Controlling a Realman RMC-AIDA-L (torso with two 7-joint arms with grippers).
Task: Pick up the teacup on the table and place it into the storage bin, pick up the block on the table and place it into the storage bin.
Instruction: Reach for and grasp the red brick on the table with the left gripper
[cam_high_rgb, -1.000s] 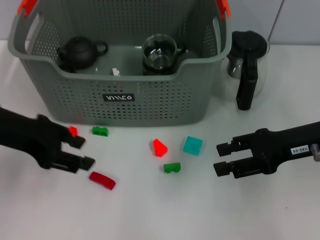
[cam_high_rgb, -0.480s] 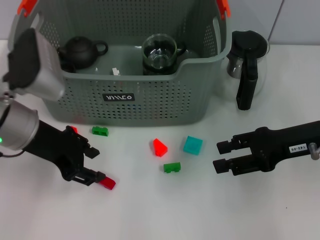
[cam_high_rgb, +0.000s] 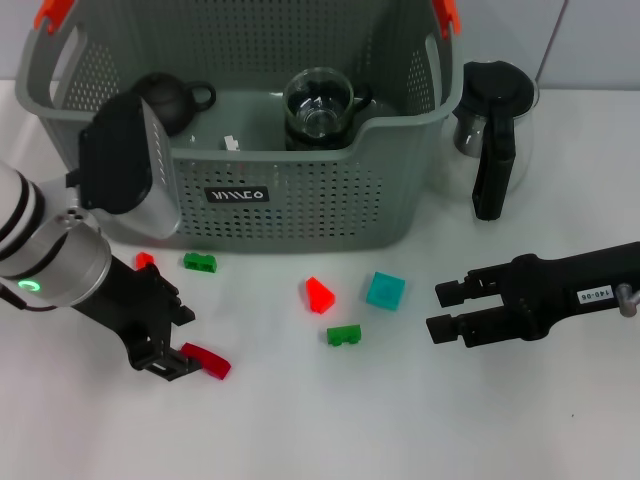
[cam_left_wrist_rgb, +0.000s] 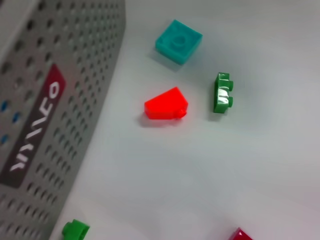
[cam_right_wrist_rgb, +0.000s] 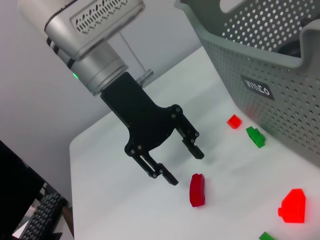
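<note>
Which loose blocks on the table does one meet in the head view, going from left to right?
Small red block → green block near the bin → dark red curved block → red sloped block → green block → teal square block.

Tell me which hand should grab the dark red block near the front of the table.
Left. The left hand is open and hangs right beside the dark red block. The right hand, also open, sits across the table beyond the teal block.
</note>
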